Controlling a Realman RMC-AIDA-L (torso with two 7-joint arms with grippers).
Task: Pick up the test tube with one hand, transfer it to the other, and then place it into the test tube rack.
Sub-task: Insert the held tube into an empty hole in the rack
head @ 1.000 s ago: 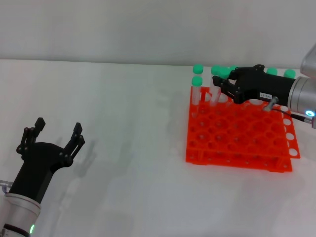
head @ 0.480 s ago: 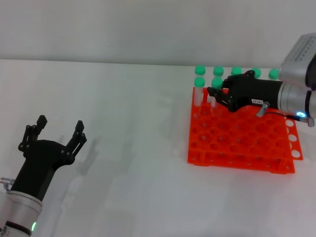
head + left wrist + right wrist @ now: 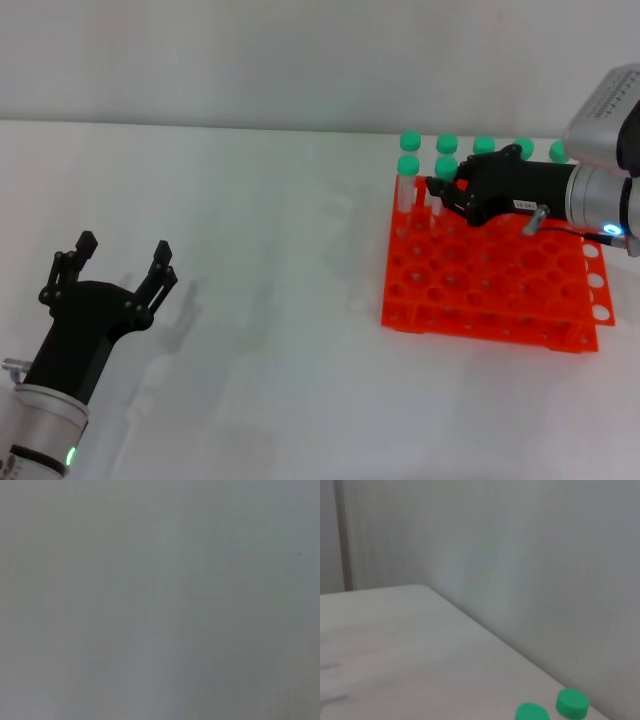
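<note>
- Your right gripper sits at the upper right of the head view, reaching in over the far rows of the test tube rack.
- Its fingers are curled close together around the second-row test tube, beside the green cap. Whether they actually clamp the tube or have just let go, you cannot tell from here.
- That tube stands upright in a hole of the rack, next to the tube at the rack's far left corner. More green caps line the far row behind the hand.
- The right wrist view shows only two green caps at its lower edge, plus table and wall; no fingers.
- Your left gripper hovers at the lower left over the bare table, fingers spread wide, holding nothing. The left wrist view is a blank grey.
- Judgement: placement looks nearly done; release and retreat remain.
- Risk: pull back with fingers partly closed and you may drag the tube out or tilt it.
- Risk: neighbouring tubes stand just beside the knuckles; a sideways retreat could knock them or shift the rack.
</note>
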